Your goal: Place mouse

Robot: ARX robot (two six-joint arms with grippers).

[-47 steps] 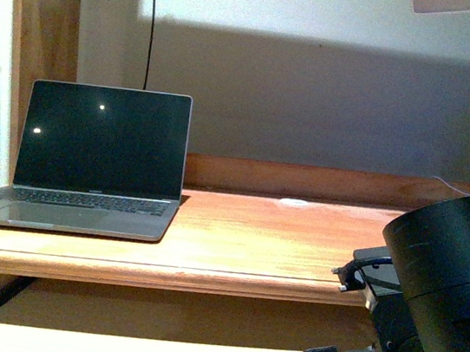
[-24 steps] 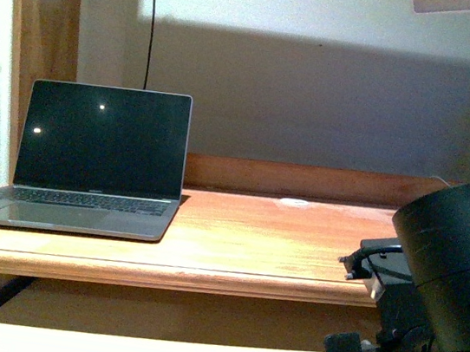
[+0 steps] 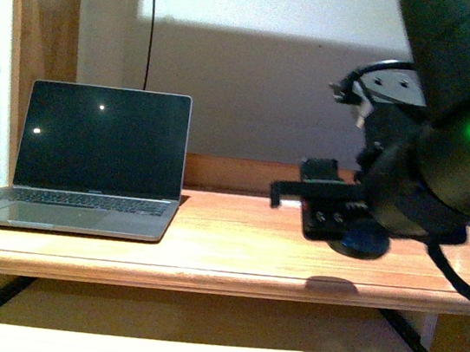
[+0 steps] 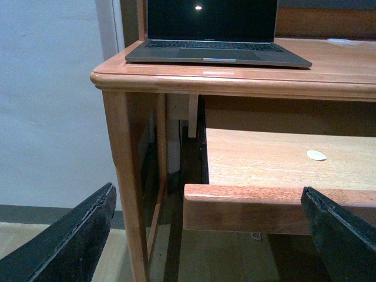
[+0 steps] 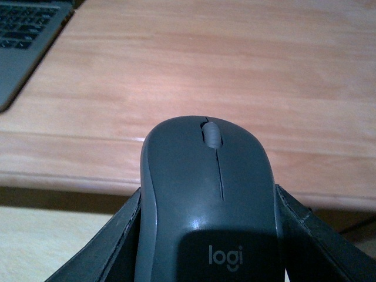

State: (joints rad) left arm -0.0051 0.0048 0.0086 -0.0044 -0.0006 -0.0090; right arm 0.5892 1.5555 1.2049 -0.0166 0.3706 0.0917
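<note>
**A:** Front view first. Where's the mouse?

**B:** The mouse (image 3: pixel 367 244) sits in the right gripper (image 3: pixel 345 231), over the right half of the desk top (image 3: pixel 235 237). Its shadow (image 3: pixel 331 284) lies apart from it, near the front edge. The laptop (image 3: pixel 97 157) stands open at the left, well apart.

**A:** And the left wrist view?

**B:** The left gripper (image 4: pixel 207 194) hangs low in front of the desk with its two fingers (image 4: pixel 76 241) spread wide and nothing between them. Beyond them a pull-out shelf (image 4: pixel 252 205) carries a small white disc (image 4: pixel 316 155).

**A:** Right wrist view?

**B:** The mouse fills the foreground, scroll wheel (image 5: pixel 212 135) pointing away and "logi" printed near the camera. Both dark fingers (image 5: pixel 111 247) press against its flanks, clamped on it. Below it is the desk's front edge, with the laptop's corner at the side.
</note>
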